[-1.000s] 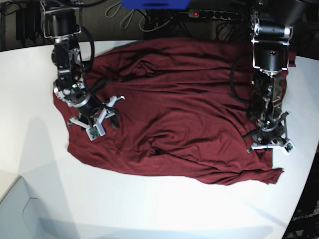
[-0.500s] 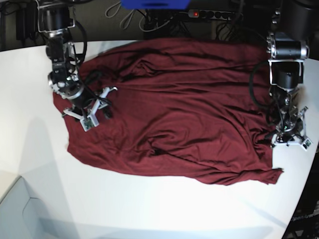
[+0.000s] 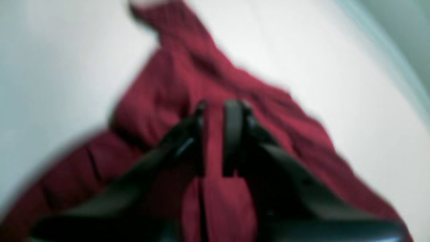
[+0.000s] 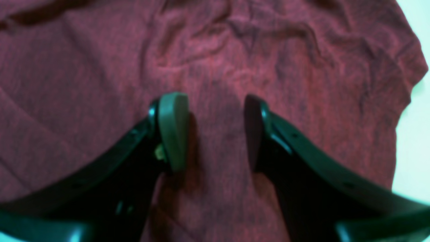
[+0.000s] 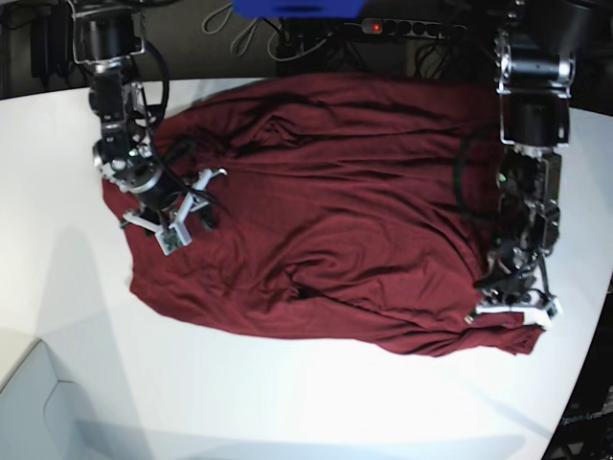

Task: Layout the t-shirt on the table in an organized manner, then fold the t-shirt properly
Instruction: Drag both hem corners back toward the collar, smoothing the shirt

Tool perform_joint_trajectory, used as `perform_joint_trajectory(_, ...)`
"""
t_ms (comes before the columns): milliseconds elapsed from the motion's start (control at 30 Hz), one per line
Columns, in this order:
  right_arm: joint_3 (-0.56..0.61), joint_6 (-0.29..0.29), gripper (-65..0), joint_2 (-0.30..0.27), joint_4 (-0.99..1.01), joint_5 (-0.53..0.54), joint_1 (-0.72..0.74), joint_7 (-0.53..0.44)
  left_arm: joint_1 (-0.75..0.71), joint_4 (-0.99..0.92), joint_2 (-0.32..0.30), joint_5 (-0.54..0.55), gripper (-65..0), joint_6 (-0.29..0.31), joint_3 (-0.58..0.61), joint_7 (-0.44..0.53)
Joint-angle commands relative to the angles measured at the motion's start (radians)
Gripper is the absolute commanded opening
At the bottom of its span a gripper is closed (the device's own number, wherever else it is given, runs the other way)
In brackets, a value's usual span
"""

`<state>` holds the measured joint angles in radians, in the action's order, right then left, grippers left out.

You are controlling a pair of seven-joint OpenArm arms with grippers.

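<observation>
The left gripper (image 3: 215,134) is nearly closed above a ridge of the t-shirt (image 5: 335,211) near its front corner. The right gripper (image 4: 210,131) hovers with jaws apart over flat cloth, holding nothing. The maroon shirt lies spread, wrinkled, across the white table (image 5: 287,402).

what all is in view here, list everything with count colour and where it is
t-shirt: one, dark maroon, spread wrinkled across the middle of the table
table: one, glossy white, under the shirt, curved edge
power strip: one, black with a red switch, behind the table's far edge
cables: several, grey and black, at the back
left gripper: one, black, jaws nearly shut above a fold at the shirt's edge
right gripper: one, black, jaws open over the shirt
</observation>
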<state>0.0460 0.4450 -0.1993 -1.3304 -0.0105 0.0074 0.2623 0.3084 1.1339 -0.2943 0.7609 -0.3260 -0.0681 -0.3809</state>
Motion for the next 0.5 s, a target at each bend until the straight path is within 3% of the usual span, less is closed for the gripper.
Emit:
perform_joint_trajectory(0,-0.004,-0.002,-37.3,-0.007,-0.018,0.011,0.018,-0.022,0.008,0.047,-0.003,0.006,-65.0,0.000,-0.009,0.009)
perform_joint_trajectory(100,-0.004,-0.002,-37.3,-0.012,-0.018,0.011,0.018,-0.022,-0.061,0.091,0.034,-0.001,-64.7,0.000,-0.009,-0.039)
perform_joint_trajectory(300,-0.077,-0.002,-37.3,-0.007,-0.018,0.011,0.015,-0.022,-0.137,0.090,0.028,-0.001,-65.0,0.000,-0.019,-0.042)
perform_joint_trajectory(467,-0.091,-0.002,-37.3,-0.010,-0.016,0.011,0.016,-0.022,-0.174,0.093,0.022,-0.001,-65.0,0.000,-0.149,-0.048)
